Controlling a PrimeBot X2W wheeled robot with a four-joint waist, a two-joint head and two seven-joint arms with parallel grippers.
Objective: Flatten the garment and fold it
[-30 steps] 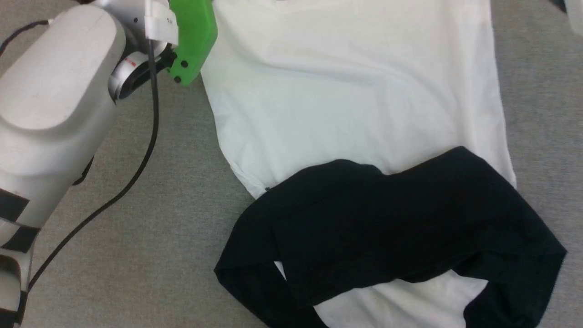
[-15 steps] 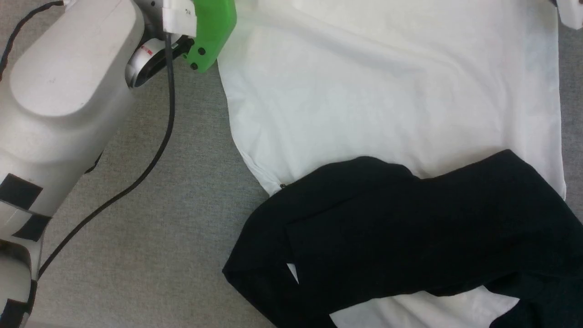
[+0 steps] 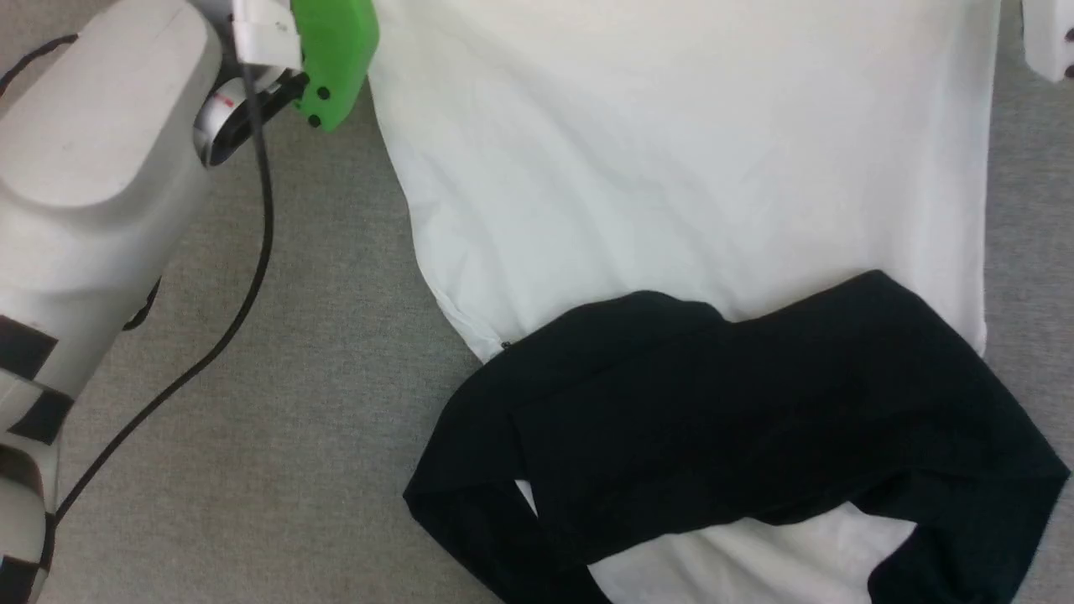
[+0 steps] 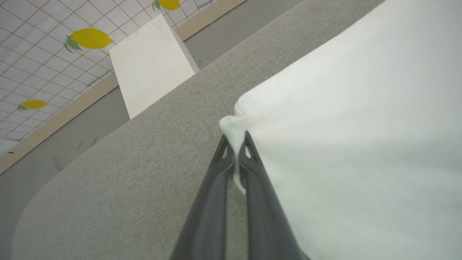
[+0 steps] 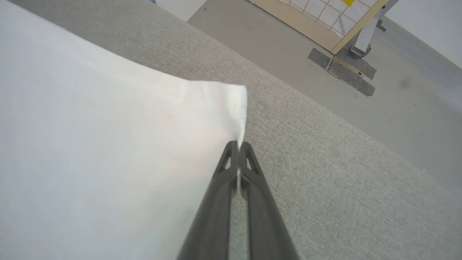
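Observation:
The garment lies spread on the grey padded surface, white body toward the far side. Its black sleeves are folded across the near part. In the left wrist view my left gripper is shut on a bunched white corner of the garment. In the right wrist view my right gripper is shut on the edge of the other white corner of the garment. The left arm's pale forearm and green wrist block sit at the garment's far left edge in the head view.
A black cable hangs from the left arm over the grey surface. Beyond the surface's edge stand a white board and a tiled wall with lemon prints. On the right side are bare floor and a stand's base.
The head camera swung sideways and back, so the whole picture shifted. The garment's white body now lies spread wider to the right. My right gripper has gone from open to shut on the corner.

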